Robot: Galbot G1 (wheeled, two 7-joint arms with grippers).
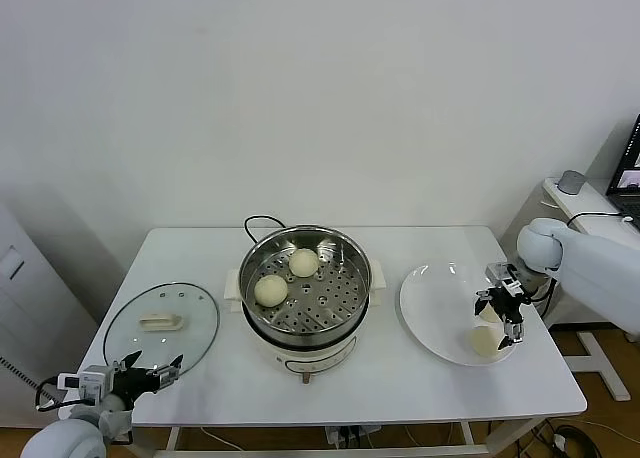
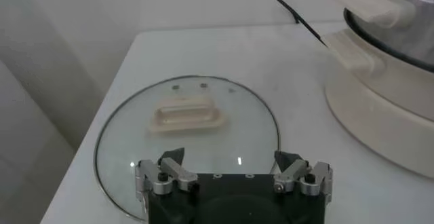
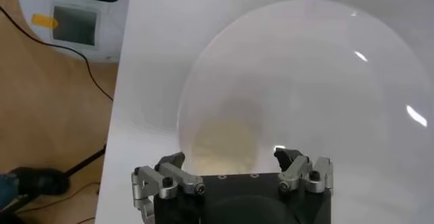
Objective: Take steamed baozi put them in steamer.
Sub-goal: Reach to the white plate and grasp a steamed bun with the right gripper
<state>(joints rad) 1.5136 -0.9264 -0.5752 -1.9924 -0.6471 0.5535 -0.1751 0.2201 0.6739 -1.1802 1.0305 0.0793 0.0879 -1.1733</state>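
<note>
Over the plate (image 1: 430, 308) the right gripper (image 1: 503, 316) hangs spread above a bun (image 1: 486, 340) — two buns sit in the steamer (image 1: 345, 253). Off-centre closing could squash it. Left gripper (image 1: 150, 370) idles, spread, near the lid (image 1: 200, 323).

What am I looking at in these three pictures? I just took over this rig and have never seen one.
It is a two-armed robot at a white table. The wide picture comes from its head; the other two come from cameras on each wrist.

In the middle stands the steamer, with two baozi already on its tray. Its glass lid lies on the robot's left, and the left gripper waits open near the table edge beside it, holding nothing.

On the right is a white plate with baozi left on it; one shows clearly. The right gripper is open over that plate, just above a baozi, not yet closed on it.
</note>
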